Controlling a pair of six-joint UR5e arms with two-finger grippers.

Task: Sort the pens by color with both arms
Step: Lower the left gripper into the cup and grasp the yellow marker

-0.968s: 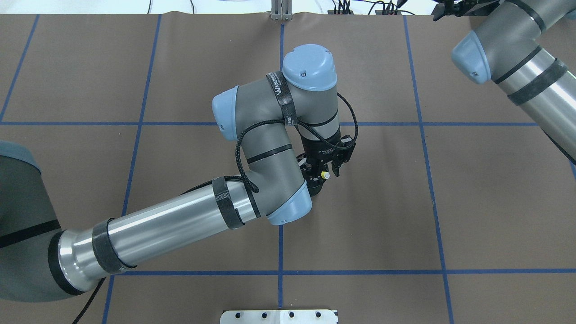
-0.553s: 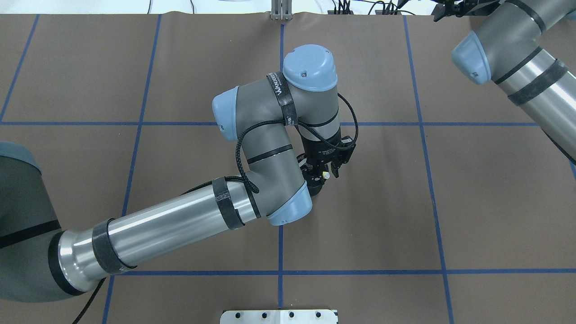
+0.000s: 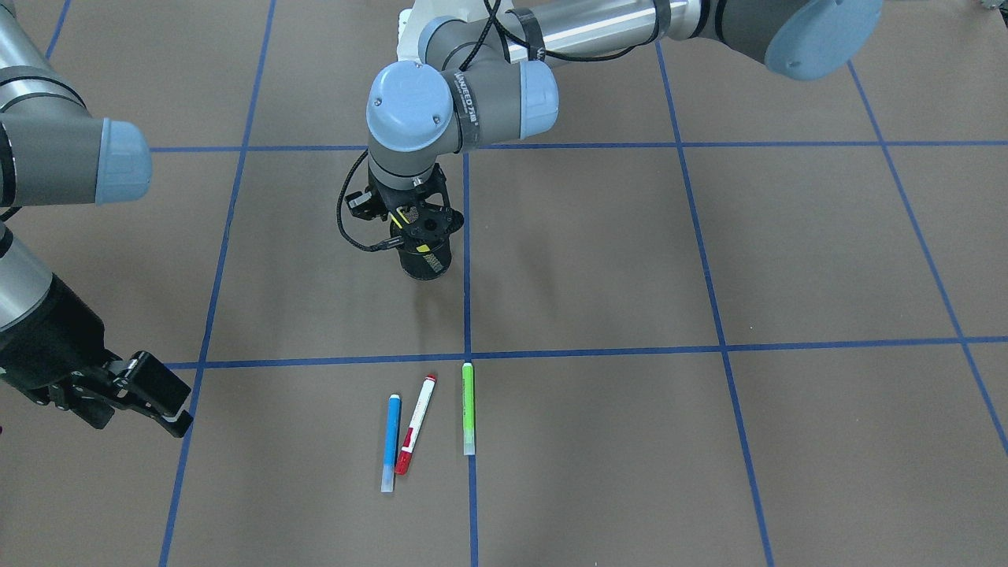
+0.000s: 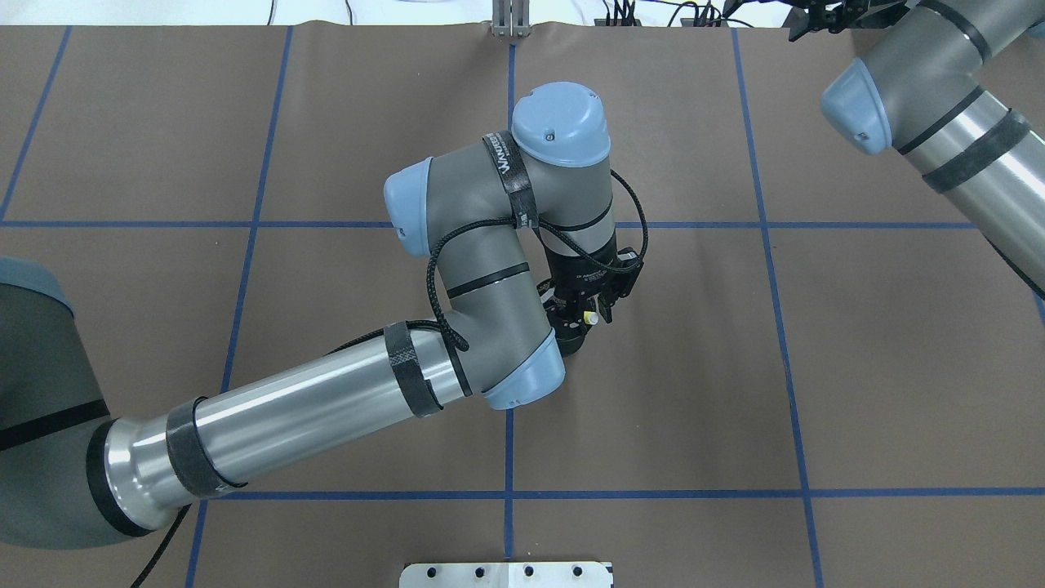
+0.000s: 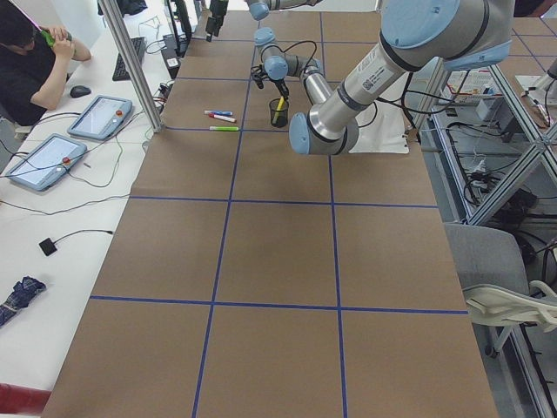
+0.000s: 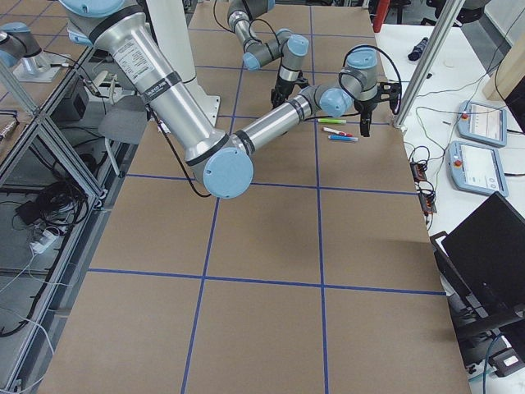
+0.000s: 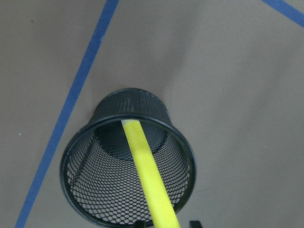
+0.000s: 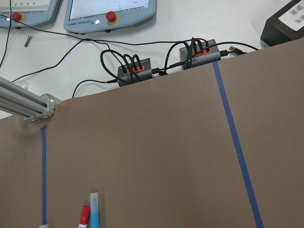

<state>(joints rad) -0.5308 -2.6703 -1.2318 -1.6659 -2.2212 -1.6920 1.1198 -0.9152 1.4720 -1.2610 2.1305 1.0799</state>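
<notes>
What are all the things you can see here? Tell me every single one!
Blue pen: 1, blue, flat on the table.
Red pen: 1, white with red ends, beside the blue pen.
Green pen: 1, light green, lying along a blue tape line.
Yellow pen: 1, yellow, leaning inside the cup.
Cup: 1, black mesh, standing on the table.
Table: 1, brown with blue tape lines.
Tablets: 2, grey, on the white side bench.
Person: 1, dark clothes, by the bench.
Left gripper: 1, black, open above the cup.
Right gripper: 1, black, open, off to the side of the pens.
</notes>
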